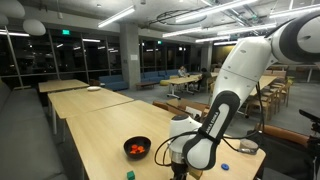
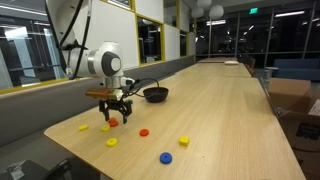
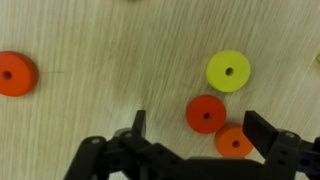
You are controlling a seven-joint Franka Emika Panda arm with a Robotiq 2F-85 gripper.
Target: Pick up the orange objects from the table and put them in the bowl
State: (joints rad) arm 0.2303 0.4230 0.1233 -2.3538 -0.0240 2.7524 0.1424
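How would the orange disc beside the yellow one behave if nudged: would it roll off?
The orange disc lies flat on the table, so it would probably slide rather than roll. It looks small and thin, so likely light and awkward to pinch. Its crisp round edge suggests a stiff piece.

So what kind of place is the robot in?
Probably an office or campus common room. There are rows of long pale wooden tables, strip lights on an open ceiling, and more tables with chairs at the back.
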